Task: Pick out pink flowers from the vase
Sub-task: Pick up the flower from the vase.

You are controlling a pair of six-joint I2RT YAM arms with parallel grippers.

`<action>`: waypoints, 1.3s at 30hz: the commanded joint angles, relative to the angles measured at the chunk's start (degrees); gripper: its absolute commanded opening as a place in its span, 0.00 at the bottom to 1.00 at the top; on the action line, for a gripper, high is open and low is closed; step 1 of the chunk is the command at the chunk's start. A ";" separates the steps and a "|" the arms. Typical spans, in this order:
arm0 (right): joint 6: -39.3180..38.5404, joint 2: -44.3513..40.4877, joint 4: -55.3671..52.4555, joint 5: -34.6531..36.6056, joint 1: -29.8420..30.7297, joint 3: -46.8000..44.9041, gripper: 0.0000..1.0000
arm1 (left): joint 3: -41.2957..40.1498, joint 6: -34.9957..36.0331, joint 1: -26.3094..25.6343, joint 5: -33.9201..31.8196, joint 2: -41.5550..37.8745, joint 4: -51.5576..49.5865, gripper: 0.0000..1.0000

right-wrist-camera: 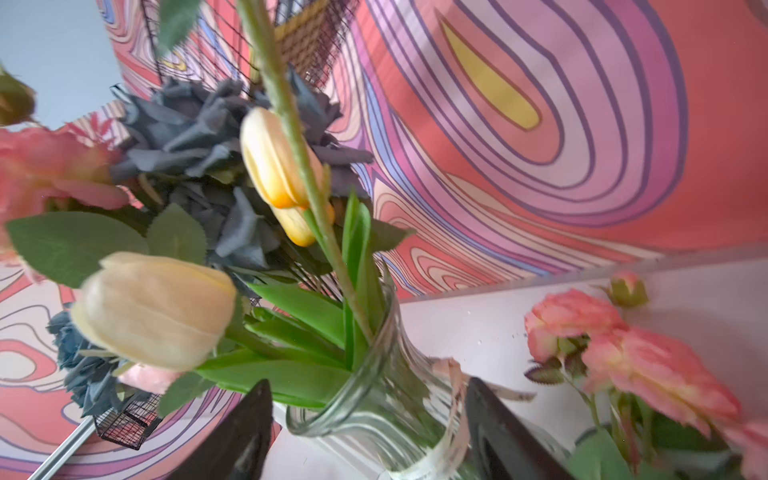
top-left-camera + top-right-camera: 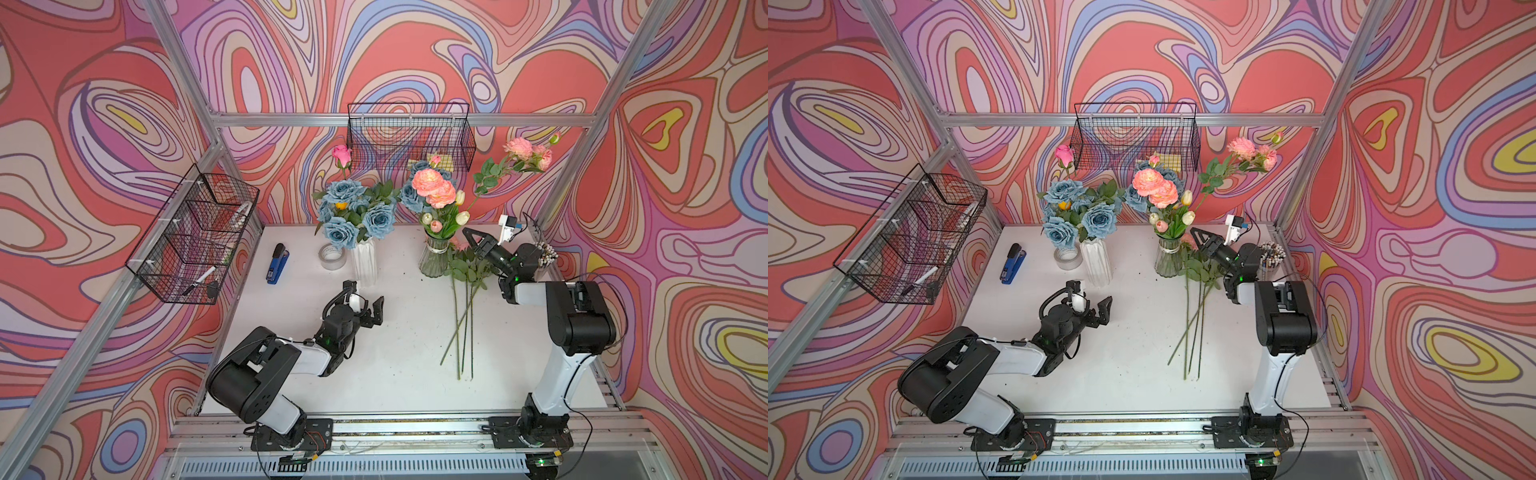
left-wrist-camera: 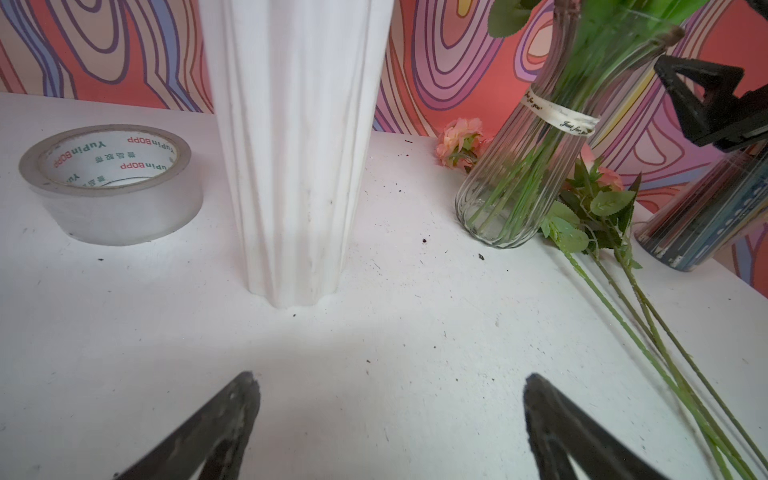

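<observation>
The glass vase point(image 2: 434, 259) holds peach-pink flowers point(image 2: 432, 189), cream tulips point(image 1: 158, 307), blue roses, and a long pink spray point(image 2: 525, 151) that leans right. Another pink rose point(image 2: 341, 153) rises from the white ribbed vase point(image 2: 365, 262) among blue roses. Four pink-flower stems point(image 2: 463, 324) lie on the table right of the glass vase, blooms point(image 1: 623, 349) at the back. My right gripper point(image 2: 471, 239) hovers open beside the glass vase's neck point(image 1: 374, 415), holding nothing. My left gripper point(image 3: 390, 376) is wide open over bare table in front of the white vase point(image 3: 299, 166).
A tape roll point(image 2: 332, 257) and a blue stapler point(image 2: 277, 264) lie left of the white vase. A pencil holder point(image 2: 546, 253) stands at the back right behind my right arm. Wire baskets hang on the left frame point(image 2: 195, 237) and the back wall point(image 2: 411, 133).
</observation>
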 commanded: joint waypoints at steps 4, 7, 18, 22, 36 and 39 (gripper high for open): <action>7.67 7.35 14.12 -3.06 -1.43 4.65 0.52 | -1.86 -3.98 0.53 4.69 2.44 14.29 1.00; 7.03 7.75 14.13 -4.06 -1.41 6.34 0.47 | -0.59 -4.87 0.55 6.79 4.15 14.44 1.00; 8.99 11.00 14.12 -4.18 -0.99 12.33 0.41 | 1.80 -5.06 0.61 8.08 6.39 14.31 1.00; 10.21 13.04 14.14 -4.16 -0.58 15.41 0.37 | 1.49 -5.16 0.79 7.23 6.48 14.20 1.00; 14.96 18.04 14.14 -4.70 1.81 25.14 0.26 | 2.53 -5.10 0.97 7.83 6.65 12.78 1.00; 15.15 18.29 14.03 -4.61 2.02 25.64 0.16 | 2.55 -4.75 0.97 7.94 6.23 12.50 1.00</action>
